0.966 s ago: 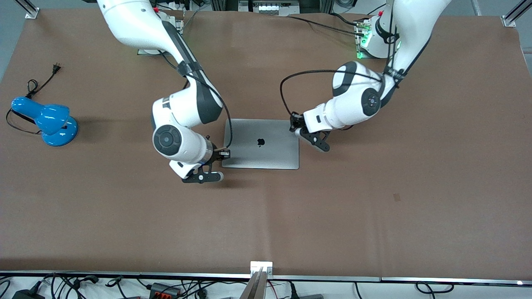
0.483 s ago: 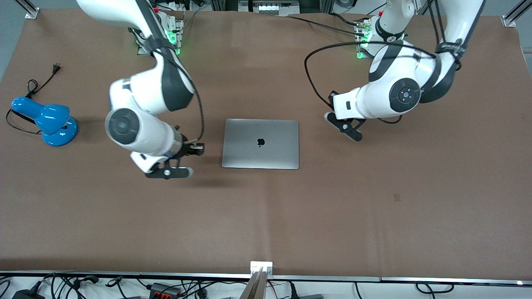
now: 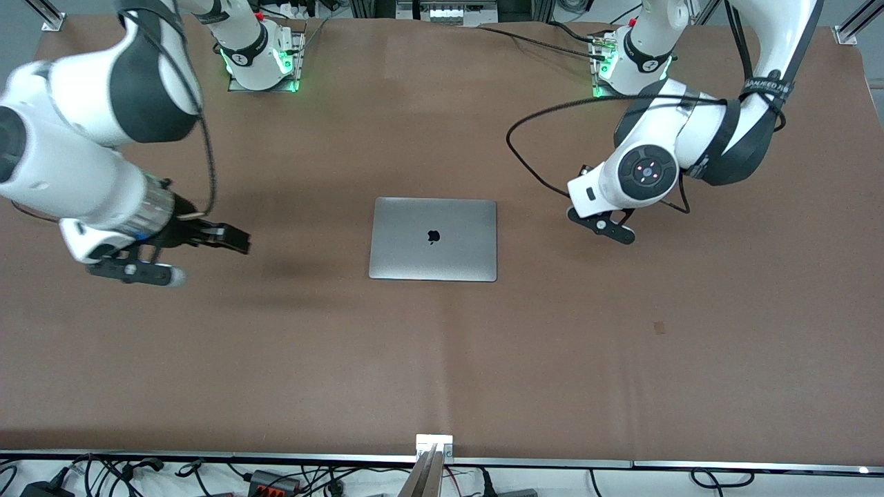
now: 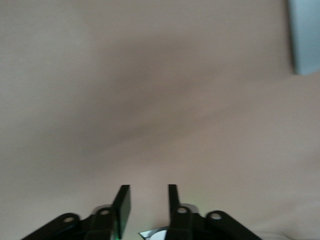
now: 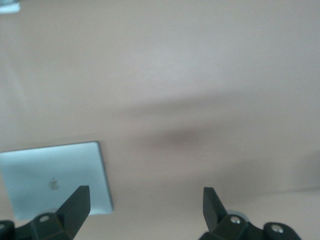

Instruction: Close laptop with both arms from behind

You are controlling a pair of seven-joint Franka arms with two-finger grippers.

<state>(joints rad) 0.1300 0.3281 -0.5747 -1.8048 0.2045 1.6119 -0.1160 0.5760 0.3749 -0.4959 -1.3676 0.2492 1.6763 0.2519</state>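
Both jaws apart, holding nothing

Brown table [image 3: 442, 359], evenly lit

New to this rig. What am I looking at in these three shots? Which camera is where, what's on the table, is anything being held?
Two white robot arms stand at a brown table. The wide shot comes from a high camera facing them, so their bases sit along its top edge. The other two shots come from cameras on each arm's wrist, looking down past its own jaws.

A silver laptop lies mid-table, lid shut, logo up. Nothing else on the cloth shows except a bit of black cord by the right arm.

The right gripper hangs over bare table toward the right arm's end, jaws wide apart in its wrist view. The left gripper is over bare table toward the left arm's end, jaws partly apart. Neither holds or touches anything.
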